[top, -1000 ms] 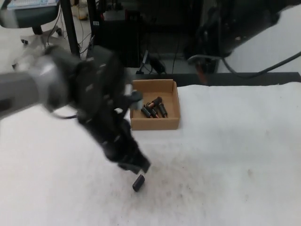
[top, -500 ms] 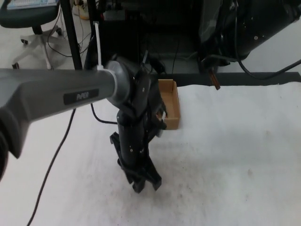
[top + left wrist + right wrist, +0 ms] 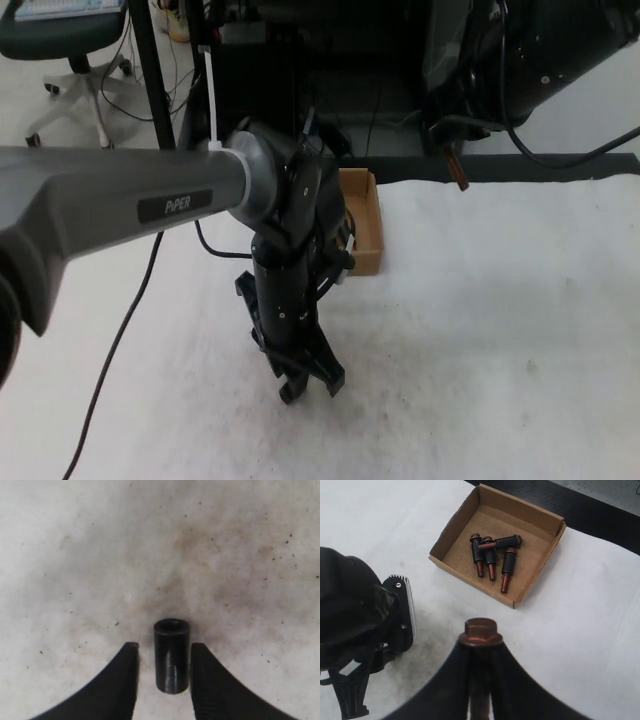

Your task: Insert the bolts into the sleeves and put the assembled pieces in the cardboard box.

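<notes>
A short black sleeve [image 3: 171,655] lies on the white bench cover between the two fingers of my left gripper [image 3: 165,645]. The gripper is open, with a narrow gap on each side of the sleeve. In the high view the left gripper [image 3: 305,384] points straight down at the bench. My right gripper [image 3: 482,647] is shut on a copper-coloured bolt [image 3: 482,630], hex head outward, held above the bench. The cardboard box [image 3: 455,527] holds several assembled bolt-and-sleeve pieces [image 3: 491,555]. The left arm hides much of the box [image 3: 364,215] in the high view.
The left arm's black wrist [image 3: 365,610] stands close beside the box. A black strip [image 3: 560,165] runs along the bench's far edge. Open white cover spreads to the right of the box [image 3: 500,300].
The left arm has swung in front of the box and lowered its gripper, so the fingers now straddle the sleeve that lay beside them.
</notes>
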